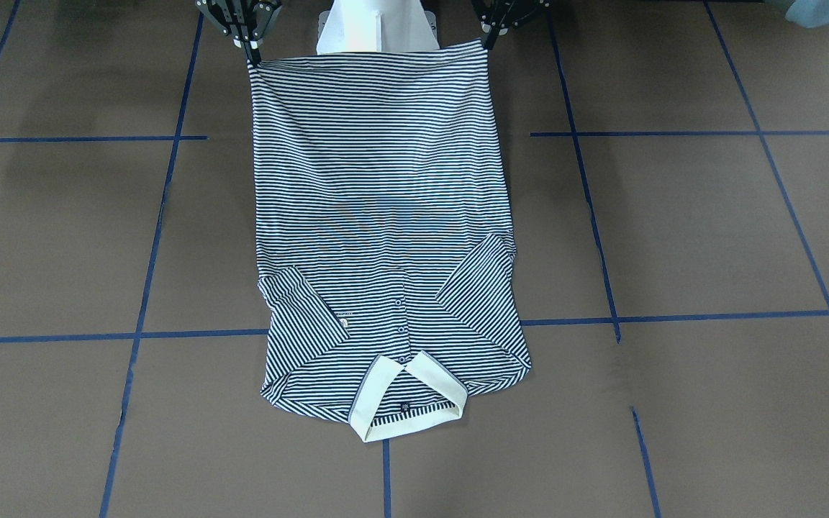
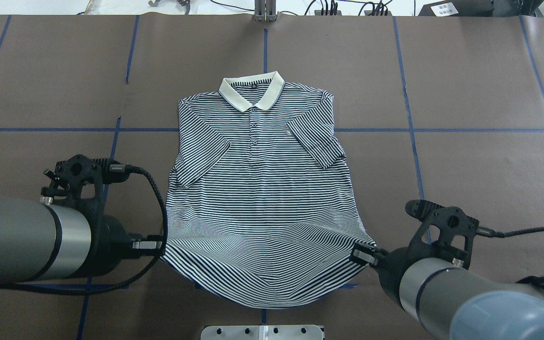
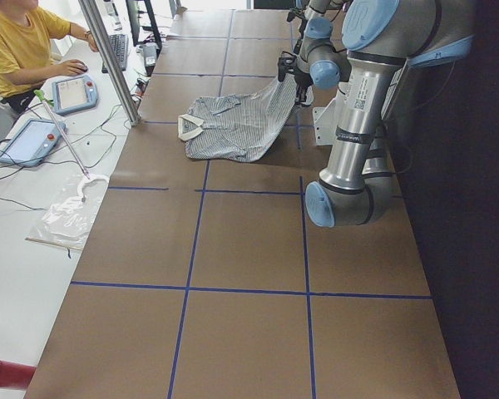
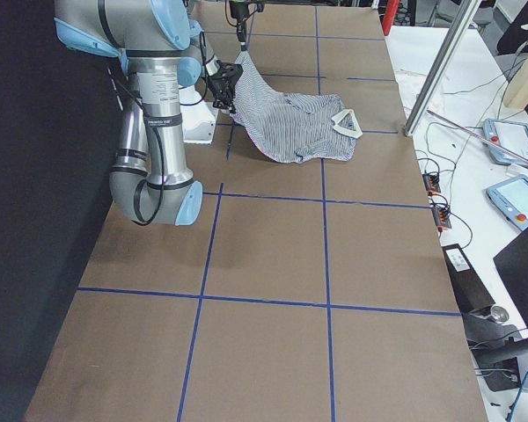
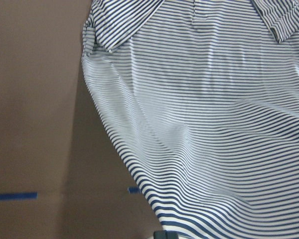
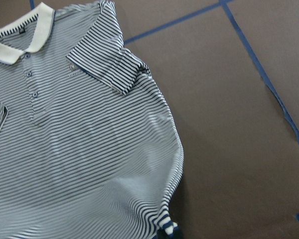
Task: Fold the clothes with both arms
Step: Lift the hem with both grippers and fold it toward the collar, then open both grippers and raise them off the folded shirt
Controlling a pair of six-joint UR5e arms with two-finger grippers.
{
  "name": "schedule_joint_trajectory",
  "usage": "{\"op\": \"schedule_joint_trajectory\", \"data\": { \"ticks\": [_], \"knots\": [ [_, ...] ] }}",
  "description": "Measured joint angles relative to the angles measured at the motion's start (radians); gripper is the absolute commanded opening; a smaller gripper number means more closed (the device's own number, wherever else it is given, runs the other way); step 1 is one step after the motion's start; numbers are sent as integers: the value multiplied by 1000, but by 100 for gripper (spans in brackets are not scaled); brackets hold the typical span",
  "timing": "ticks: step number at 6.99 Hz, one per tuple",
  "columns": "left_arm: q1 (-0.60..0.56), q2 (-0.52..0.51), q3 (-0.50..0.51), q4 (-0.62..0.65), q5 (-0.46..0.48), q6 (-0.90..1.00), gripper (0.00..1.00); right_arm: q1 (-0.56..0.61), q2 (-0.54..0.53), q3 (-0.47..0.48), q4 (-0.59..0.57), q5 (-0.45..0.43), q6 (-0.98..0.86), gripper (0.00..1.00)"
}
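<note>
Behind the polo shirt's point(image 1: 386, 216) raised hem, a white pedestal point(image 1: 375, 29)

A robotics lab: two grey arms point(image 2: 26, 245) over a blue-taped table point(image 3: 249, 241), teach pendants point(image 3: 73, 93) on a side bench point(image 3: 8, 274).

Grey metal arms point(image 2: 21, 245) with pale blue joint caps point(image 3: 319, 204) — black wrist housings point(image 2: 80, 177), looping black cables point(image 2: 157, 198).

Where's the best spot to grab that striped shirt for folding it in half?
The two hem corners, one per end effector, coming from the robot's side. The striped shirt lies face up, collar far away, so the hem is its near, free edge. The left end effector and right end effector pinch there now.
</note>
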Motion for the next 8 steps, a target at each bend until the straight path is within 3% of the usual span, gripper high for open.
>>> {"op": "schedule_joint_trajectory", "data": {
  "ticks": [4,6,8],
  "knots": [
    [-311,-130,277,-43,-58,249,0,367,179,-270,57,180,-178,0],
    [-386,-164,473,-194,-58,291,0,460,216,-468,213,204,-205,0],
    [-418,-195,709,-405,-51,312,0,499,305,-753,405,206,-212,0]
  ]
}}
